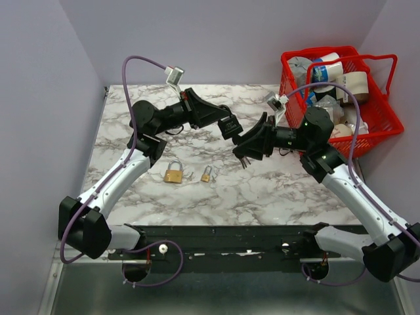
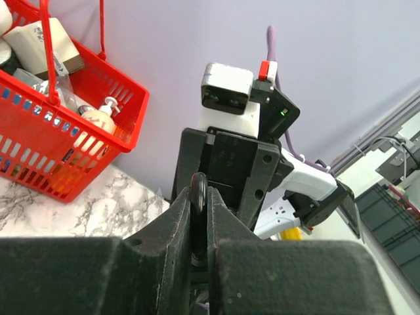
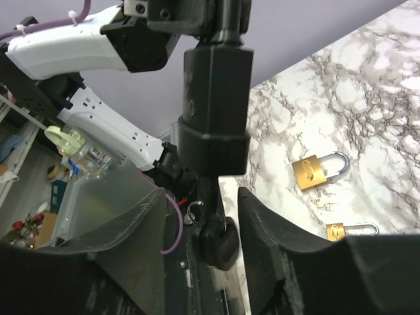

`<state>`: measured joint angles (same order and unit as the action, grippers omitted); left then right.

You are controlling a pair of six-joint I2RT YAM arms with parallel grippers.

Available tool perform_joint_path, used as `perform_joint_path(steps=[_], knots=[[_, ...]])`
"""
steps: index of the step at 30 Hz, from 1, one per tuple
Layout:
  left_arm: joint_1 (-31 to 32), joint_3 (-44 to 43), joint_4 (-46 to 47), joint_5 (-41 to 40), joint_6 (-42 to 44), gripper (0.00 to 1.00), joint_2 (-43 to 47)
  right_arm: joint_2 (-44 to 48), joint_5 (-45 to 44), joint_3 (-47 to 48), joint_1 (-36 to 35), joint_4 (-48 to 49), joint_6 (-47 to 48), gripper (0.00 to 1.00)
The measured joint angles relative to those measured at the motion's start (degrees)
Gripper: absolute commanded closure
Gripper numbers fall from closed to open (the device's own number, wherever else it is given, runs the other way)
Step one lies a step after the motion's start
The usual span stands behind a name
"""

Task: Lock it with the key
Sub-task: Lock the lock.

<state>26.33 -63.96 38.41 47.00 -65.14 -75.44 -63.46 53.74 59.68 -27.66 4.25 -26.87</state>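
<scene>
A squat black padlock [image 3: 214, 111] hangs in the air over the table's middle, and my left gripper [image 1: 222, 120] is shut on its shackle [image 2: 199, 195]. The key [image 3: 219, 240], with a black plastic head and a small ring beside it, sticks out of the padlock's underside. My right gripper [image 3: 200, 226] stands open around that key head. One of its fingers [image 3: 279, 246] is close to the head, the other well clear of it, and neither presses on it. In the top view the black padlock [image 1: 230, 126] sits between the two gripper tips, with my right gripper [image 1: 244, 149] just below and right of it.
Two brass padlocks lie on the marble table, a larger one [image 1: 173, 174] and a smaller one [image 1: 207, 174], in front of the grippers. A red basket [image 1: 388, 119] with bottles and tape rolls stands at the back right. Walls close the table's back and sides.
</scene>
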Motion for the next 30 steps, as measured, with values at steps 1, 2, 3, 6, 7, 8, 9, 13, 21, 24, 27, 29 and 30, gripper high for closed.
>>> perform_joint_path(steps=[1,2,3,6,7,8,9,13,21,24,27,29,30], knots=[[-0.15,0.00,0.00,0.00,-0.11,1.00,0.00,0.17,0.02,-0.07,-0.02,-0.48,0.55,0.51],[-0.35,0.00,0.04,0.02,-0.31,1.00,0.00,0.31,0.07,-0.07,-0.02,-0.94,1.16,0.52],[-0.42,0.00,0.07,0.02,-0.48,1.00,0.00,0.39,0.07,-0.09,-0.02,-1.31,1.57,0.55],[-0.61,0.02,0.04,0.04,-0.74,1.00,0.00,0.68,0.04,-0.09,0.04,-2.25,2.89,0.55],[-0.61,0.02,0.04,0.09,-0.85,1.00,0.00,0.81,0.04,-0.09,0.04,-2.60,3.04,0.53],[-0.61,0.02,0.07,0.11,-0.92,1.00,0.00,0.90,0.04,-0.09,0.13,-2.89,3.30,0.51],[-0.61,0.02,0.07,0.13,-0.94,1.00,0.00,0.96,0.04,-0.09,0.37,-3.08,3.52,0.45],[-0.61,0.13,0.07,0.20,-1.16,1.00,0.00,1.01,0.04,-0.02,0.74,-3.78,4.11,0.36],[-0.61,0.63,0.09,0.35,-1.90,1.00,0.00,0.02,0.07,2.34,1.27,-4.11,4.44,0.46],[-0.61,0.83,0.09,0.48,-2.12,1.00,0.00,-0.37,0.15,3.08,1.38,-4.11,4.42,0.56],[-0.61,0.92,0.11,0.57,-2.29,1.00,0.02,-0.94,0.63,3.65,1.42,-4.13,4.39,0.65],[-0.61,0.98,0.13,0.59,-2.45,1.00,0.00,-1.42,1.14,3.87,1.42,-4.04,4.04,0.73],[-0.59,0.98,0.15,0.59,-2.49,1.00,0.00,-1.62,1.38,3.87,1.42,-4.02,3.80,0.74]])
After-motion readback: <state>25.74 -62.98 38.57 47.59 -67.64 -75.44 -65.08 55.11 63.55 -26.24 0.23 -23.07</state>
